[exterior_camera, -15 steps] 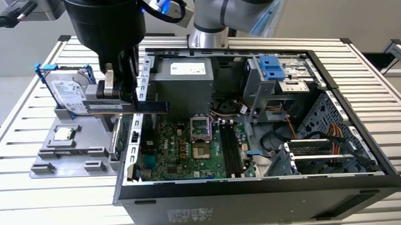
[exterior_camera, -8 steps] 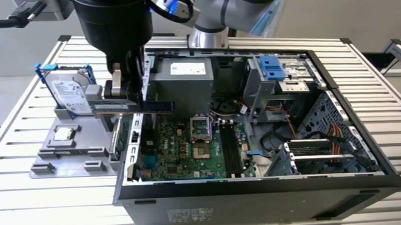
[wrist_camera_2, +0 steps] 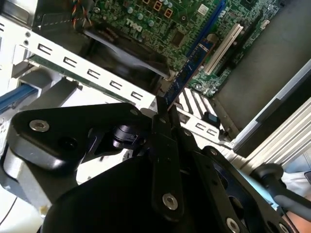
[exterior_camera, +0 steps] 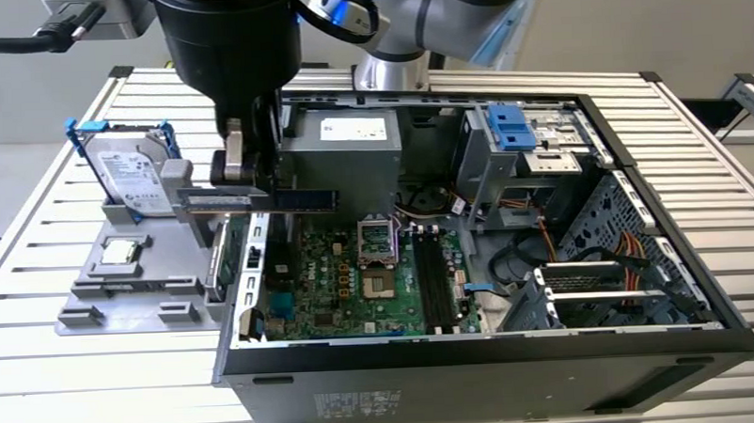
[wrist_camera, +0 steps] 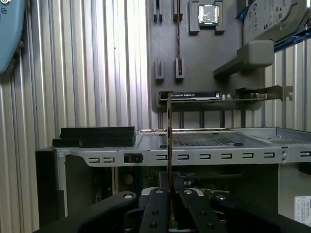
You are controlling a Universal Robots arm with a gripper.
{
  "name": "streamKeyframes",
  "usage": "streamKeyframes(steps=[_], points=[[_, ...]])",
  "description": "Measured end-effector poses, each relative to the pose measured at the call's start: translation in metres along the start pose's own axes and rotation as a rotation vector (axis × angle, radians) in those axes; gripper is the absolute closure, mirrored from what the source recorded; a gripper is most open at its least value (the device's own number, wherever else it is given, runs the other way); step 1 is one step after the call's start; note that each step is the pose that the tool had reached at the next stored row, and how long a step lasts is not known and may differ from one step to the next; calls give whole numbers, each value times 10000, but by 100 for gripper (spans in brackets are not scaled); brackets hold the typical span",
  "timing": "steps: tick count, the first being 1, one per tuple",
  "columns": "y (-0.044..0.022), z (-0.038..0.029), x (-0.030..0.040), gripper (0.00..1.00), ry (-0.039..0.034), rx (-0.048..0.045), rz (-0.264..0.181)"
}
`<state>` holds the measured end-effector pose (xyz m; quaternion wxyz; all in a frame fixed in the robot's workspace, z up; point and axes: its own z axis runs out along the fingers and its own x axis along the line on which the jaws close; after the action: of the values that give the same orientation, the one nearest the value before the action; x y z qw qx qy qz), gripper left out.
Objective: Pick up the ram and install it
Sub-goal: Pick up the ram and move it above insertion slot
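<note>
The ram [exterior_camera: 301, 201] is held by the hand [exterior_camera: 248, 183], left of the middle of the exterior view. It is kept flat and level in the air, just over the left wall of the open computer case [exterior_camera: 483, 354]. The hand is shut narrow on it. The fingertips are hard to make out there, because they are dark and set against dark parts. The arm [exterior_camera: 227, 38] above is cut off by the top edge of the picture.

In the second wrist view the ram [wrist_camera_2: 187, 73] is seen as a thin blue strip, pinched between the black fingers [wrist_camera_2: 163, 141]. Its near end is hidden inside the hand [wrist_camera_2: 163, 109].

In the first wrist view the ram [wrist_camera: 169, 131] is seen from its edge, so only a thin line can be made out, and its chips are hidden. The hand [wrist_camera: 170, 180] is cut off by the picture's edge. Past it, a grey tray [wrist_camera: 194, 53] is seen on the bench [wrist_camera: 87, 73], with a small square chip [wrist_camera: 209, 13], a card [wrist_camera: 228, 96] and a hard drive [wrist_camera: 274, 17] that is partly cut off.

A white label is seen on the grey power box [exterior_camera: 352, 130], in the upper middle of the exterior view. Labels are also seen on the hard drive [exterior_camera: 138, 177] in the upper left and on the front of the case at the bottom. The writing on them is too small to be read.
</note>
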<state>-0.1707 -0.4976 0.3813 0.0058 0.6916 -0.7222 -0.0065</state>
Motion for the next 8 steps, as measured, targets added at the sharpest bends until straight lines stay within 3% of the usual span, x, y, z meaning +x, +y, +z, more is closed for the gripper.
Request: streamKeyframes(steps=[8], points=[[-102,-2,-5,100,-1,0,1]])
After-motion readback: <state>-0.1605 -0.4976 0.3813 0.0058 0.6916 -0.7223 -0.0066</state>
